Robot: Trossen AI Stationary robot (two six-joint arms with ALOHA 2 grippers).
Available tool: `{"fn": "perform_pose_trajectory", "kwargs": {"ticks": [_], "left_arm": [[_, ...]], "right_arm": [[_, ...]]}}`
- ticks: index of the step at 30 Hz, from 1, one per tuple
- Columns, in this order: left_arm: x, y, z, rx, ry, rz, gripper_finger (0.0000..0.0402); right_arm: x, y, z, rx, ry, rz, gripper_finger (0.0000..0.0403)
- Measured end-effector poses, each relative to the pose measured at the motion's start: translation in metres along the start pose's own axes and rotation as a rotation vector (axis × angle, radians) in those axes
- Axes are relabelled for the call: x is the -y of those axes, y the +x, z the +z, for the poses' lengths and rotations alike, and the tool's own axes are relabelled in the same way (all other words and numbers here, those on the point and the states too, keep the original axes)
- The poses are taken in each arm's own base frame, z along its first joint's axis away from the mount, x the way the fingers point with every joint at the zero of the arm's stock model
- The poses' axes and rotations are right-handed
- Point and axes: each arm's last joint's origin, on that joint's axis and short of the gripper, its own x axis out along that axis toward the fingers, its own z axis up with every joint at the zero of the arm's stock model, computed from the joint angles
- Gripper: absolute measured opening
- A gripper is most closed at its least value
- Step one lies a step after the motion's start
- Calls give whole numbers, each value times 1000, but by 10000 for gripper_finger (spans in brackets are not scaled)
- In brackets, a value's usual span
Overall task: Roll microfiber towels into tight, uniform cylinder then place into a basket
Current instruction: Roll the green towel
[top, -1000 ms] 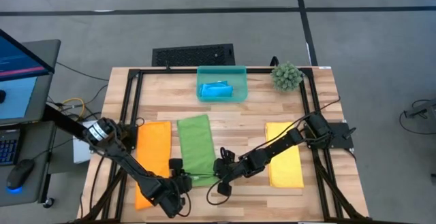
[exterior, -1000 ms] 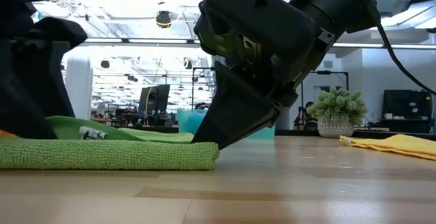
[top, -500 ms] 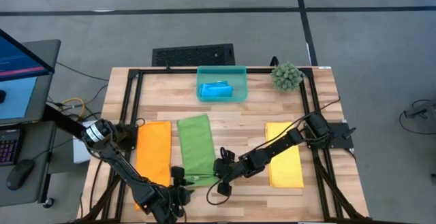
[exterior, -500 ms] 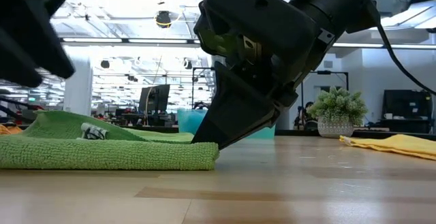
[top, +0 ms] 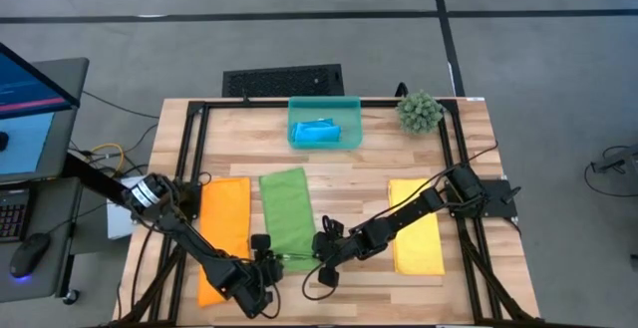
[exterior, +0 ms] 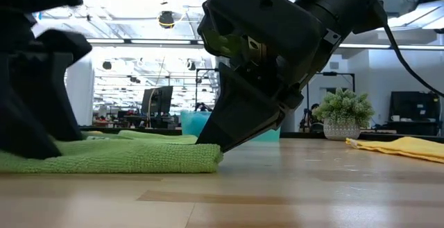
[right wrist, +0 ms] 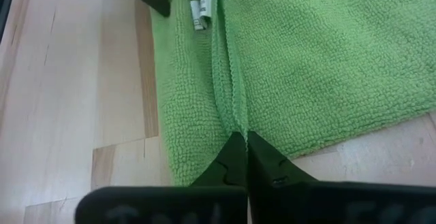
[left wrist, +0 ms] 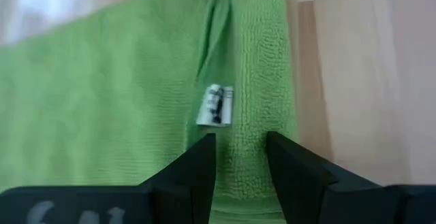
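I see the wooden table [top: 329, 134] filling frame centre in the high view. Green towel [top: 287, 215] lies flat at centre-left, its near edge folded over. Orange towel [top: 224, 230] sits just left of it, yellow towel [top: 416, 226] well to the right under the right arm. Teal basket [top: 325, 124] at top centre holds the rolled blue towel [top: 320, 132]; plant ball [top: 420, 112] to its right. Right gripper [right wrist: 238, 139] is clamped tight on the green fold. Left gripper [left wrist: 240, 157] stands partly parted over the folded edge, near a white label [left wrist: 216, 105], gripping nothing I can make out.
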Motion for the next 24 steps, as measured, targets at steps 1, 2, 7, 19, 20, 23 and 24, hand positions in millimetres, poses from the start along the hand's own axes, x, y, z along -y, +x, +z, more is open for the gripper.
{"fn": "perform_pose_trajectory", "kwargs": {"ticks": [1, 2, 7, 19, 20, 23, 24], "left_arm": [[0, 1, 0, -4, -16, -20, 125], [0, 2, 0, -3, -30, -40, 125], [3, 3, -1, 14, -61, -81, 125], [4, 3, -2, -22, -58, -126, 125], [4, 3, -2, -24, -57, -126, 125], [4, 3, -2, -28, -52, -128, 125], [4, 3, -2, -29, -52, -129, 125]], "right_arm": [[0, 0, 0, 0, 0, 0, 5], [0, 0, 0, 0, -1, 0, 6], [0, 0, 0, -3, -1, 3, 38], [-2, 0, -1, -24, -2, 46, 89], [-3, 0, -1, -24, -2, 48, 98], [-3, 0, -1, -21, -18, 55, 132], [-4, 0, -1, -20, -25, 59, 144]]}}
